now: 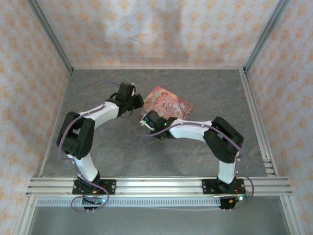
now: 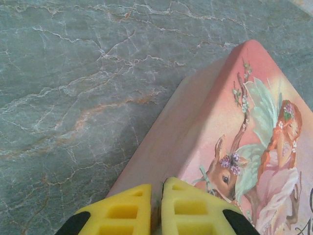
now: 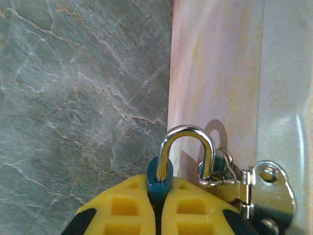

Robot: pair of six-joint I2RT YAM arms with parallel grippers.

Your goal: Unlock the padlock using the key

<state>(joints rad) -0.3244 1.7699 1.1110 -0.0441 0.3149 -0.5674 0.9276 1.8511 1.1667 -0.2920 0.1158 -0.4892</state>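
Note:
The padlock has a small teal body and a silver shackle. My right gripper is shut on that body, at the front side of the pink picture-printed box. The shackle arches right and passes through the ring of the box's metal hasp. My left gripper hangs over the box's left edge, yellow fingers almost together on a thin pale sliver, seemingly the key, mostly hidden. From above, the left gripper is at the box's left corner and the right gripper just in front.
The box lies tilted on the grey marbled tabletop, a little behind the middle. Patterned walls and metal frame posts close in the left, right and back. An aluminium rail carries both arm bases along the near edge.

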